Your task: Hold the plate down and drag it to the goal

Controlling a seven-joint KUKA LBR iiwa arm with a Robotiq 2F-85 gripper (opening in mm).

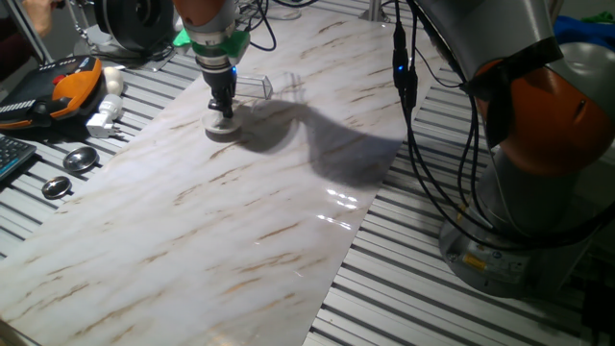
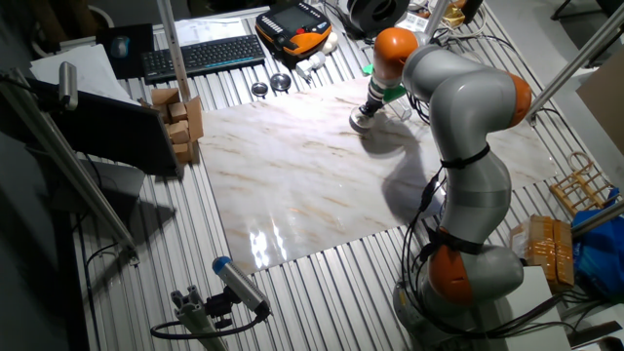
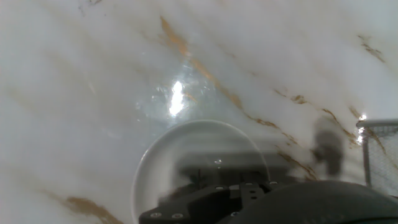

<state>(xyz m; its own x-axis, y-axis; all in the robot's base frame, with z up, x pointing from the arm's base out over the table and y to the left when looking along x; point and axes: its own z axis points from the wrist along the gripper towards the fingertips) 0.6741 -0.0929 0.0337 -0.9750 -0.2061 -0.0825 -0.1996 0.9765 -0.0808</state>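
Note:
The plate [image 1: 213,132] is a small white round dish lying on the marble board, toward its far left part. My gripper [image 1: 225,111] stands upright over it, fingers together, with the tips pressing down on the plate's centre. The goal [image 1: 256,86], a clear plastic bracket, sits just behind and to the right of the plate, a short gap away. The other fixed view has the gripper [image 2: 368,113] on the plate [image 2: 359,122] near the board's far edge. In the hand view the plate [image 3: 180,149] fills the lower middle and the goal's edge [image 3: 377,146] glints at far right.
Two grey metal discs [image 1: 81,160] [image 1: 57,187] lie on the slatted table left of the marble board [image 1: 240,231]. An orange-and-black device [image 1: 67,86] and a white plug [image 1: 104,120] sit at far left. The arm's base [image 1: 538,173] and its cables stand at right.

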